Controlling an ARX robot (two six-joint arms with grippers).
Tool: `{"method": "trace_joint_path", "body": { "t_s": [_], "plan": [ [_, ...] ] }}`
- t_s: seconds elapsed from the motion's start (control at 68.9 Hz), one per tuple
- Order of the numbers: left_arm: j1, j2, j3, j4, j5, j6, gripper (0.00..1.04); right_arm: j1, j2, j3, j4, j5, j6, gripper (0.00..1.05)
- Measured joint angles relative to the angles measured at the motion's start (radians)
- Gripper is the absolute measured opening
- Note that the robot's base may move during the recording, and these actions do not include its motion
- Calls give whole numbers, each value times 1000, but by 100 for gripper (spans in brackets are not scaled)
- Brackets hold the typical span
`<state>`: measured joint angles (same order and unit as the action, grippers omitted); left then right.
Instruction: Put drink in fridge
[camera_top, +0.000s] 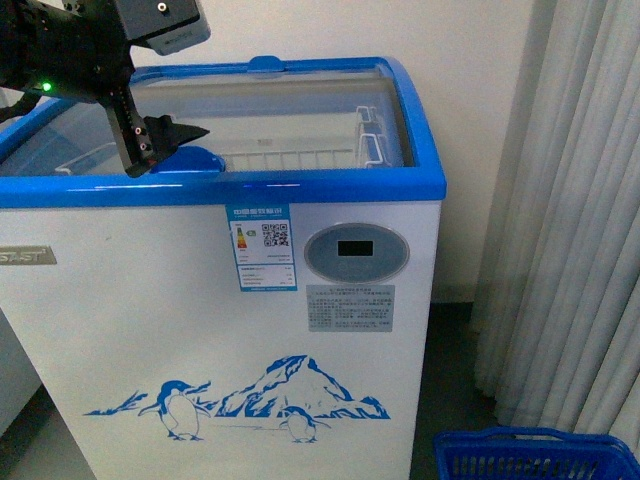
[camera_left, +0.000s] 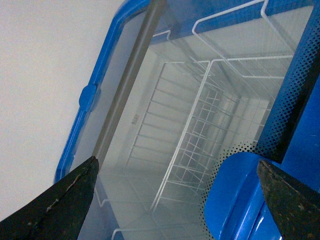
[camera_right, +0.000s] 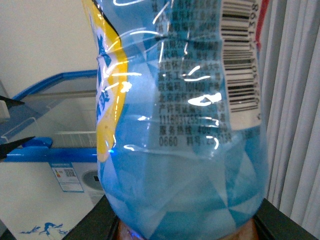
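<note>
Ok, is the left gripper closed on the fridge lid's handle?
No, the left gripper is open: its fingers stand wide apart, with the blue handle beside one.

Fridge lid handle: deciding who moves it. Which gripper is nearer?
Left. The left gripper hangs open at the handle; the right gripper, shut on the drink, is back from the fridge.

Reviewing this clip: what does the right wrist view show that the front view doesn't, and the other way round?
Only the right wrist view shows the drink, a clear bottle with a blue-and-yellow label and barcode. It fills the frame between dark fingers. Only the front view shows the blue basket on the floor, and it shows the left gripper plainly, open above the lid's blue handle. Both show the fridge with its blue rim, energy label and grey display, plus the curtain.
</note>
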<state>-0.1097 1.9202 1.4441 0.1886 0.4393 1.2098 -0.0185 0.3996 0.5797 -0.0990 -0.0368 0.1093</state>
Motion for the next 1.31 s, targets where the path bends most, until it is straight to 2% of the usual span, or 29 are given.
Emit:
{"method": "trace_joint_path", "body": {
  "t_s": [0.58,0.928,1.131,1.306],
  "plan": [
    [39,112,168,-210,-13,268,97,0,0,0,0,0,0,41],
    [38,183,250,-204,-19,292,97,0,0,0,0,0,0,41],
    [31,286,407,-169,-67,299,97,0,0,0,0,0,0,41],
    [25,407,620,-225,-105,309,97,0,0,0,0,0,0,41]
  ]
}}
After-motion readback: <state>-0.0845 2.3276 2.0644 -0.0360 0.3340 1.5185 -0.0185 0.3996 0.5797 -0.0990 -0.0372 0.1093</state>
